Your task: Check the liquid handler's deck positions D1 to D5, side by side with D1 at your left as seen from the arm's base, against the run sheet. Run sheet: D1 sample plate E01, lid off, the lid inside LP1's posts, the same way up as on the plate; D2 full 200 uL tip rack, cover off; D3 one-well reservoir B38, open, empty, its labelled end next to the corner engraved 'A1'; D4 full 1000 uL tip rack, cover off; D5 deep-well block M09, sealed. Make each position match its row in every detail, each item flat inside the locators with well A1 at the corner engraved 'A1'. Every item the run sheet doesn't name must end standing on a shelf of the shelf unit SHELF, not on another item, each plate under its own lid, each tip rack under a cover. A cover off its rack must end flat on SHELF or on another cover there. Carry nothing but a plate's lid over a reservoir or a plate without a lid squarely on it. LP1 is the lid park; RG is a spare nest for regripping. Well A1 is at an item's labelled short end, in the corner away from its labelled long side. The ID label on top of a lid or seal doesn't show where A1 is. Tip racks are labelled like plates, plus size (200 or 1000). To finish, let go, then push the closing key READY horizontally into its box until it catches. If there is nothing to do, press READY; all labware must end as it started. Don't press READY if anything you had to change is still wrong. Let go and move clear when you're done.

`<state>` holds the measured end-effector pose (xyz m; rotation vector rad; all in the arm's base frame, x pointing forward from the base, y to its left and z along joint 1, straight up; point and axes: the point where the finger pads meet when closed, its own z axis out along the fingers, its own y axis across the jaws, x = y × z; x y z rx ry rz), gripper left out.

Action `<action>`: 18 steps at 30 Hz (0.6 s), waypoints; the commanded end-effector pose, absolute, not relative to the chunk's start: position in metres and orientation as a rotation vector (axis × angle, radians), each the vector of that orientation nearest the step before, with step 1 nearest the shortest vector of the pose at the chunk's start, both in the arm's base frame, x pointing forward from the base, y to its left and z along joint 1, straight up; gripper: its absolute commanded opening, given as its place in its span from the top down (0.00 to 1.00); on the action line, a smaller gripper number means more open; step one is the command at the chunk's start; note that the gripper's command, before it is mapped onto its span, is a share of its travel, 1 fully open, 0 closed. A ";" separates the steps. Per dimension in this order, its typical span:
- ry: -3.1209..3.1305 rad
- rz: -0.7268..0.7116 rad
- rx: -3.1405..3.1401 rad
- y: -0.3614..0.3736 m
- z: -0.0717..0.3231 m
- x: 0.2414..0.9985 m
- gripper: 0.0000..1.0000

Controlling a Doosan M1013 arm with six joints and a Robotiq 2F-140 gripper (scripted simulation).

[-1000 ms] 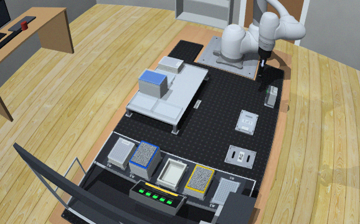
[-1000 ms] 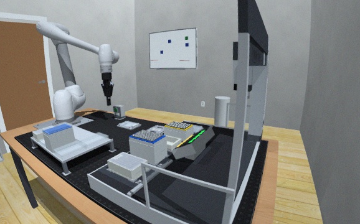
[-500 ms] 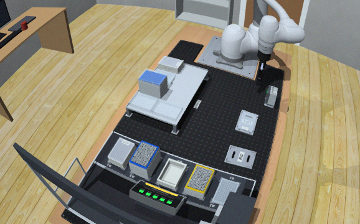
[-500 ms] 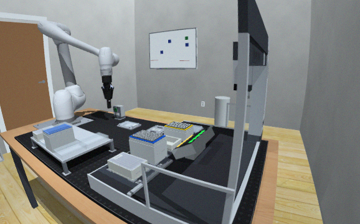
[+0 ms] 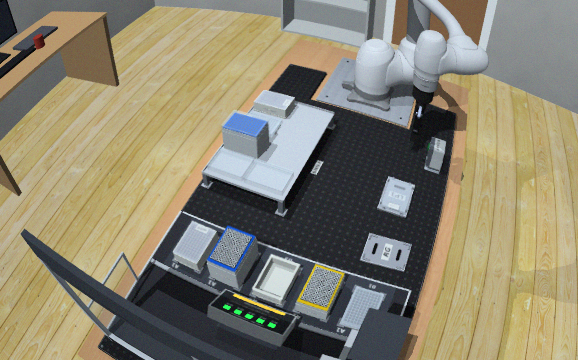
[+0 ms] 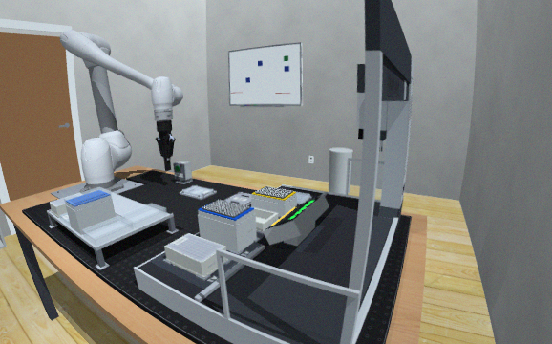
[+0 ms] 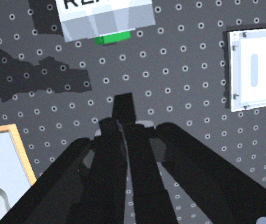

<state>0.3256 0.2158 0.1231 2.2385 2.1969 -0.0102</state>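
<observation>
My gripper (image 5: 420, 112) is shut and empty. It points down a little above the black table, near the arm's base and just short of the READY box (image 5: 436, 154). In the wrist view the shut fingertips (image 7: 124, 99) sit below the READY box (image 7: 104, 3), whose green key (image 7: 113, 38) shows on the near face. From the exterior view the gripper (image 6: 166, 162) hangs beside the box (image 6: 181, 171). On the deck stand the sample plate (image 5: 364, 305), a yellow-rimmed tip rack (image 5: 321, 287), the open reservoir (image 5: 276, 277), a blue-rimmed tip rack (image 5: 232, 250) and the deep-well block (image 5: 195, 245).
A lid (image 5: 396, 196) lies in the lid park and shows at the wrist view's right edge (image 7: 253, 70). The RG nest (image 5: 386, 251) is empty. The shelf unit (image 5: 269, 150) holds a blue-covered rack (image 5: 245, 132) and a lidded plate (image 5: 274, 103). A status bar (image 5: 251, 312) shows green lights.
</observation>
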 end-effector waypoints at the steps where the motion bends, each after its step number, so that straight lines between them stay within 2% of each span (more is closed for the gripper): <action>1: 2.197 -0.009 2.239 0.216 0.118 0.326 0.90; 18: 2.197 -0.009 2.239 0.216 0.093 0.326 0.90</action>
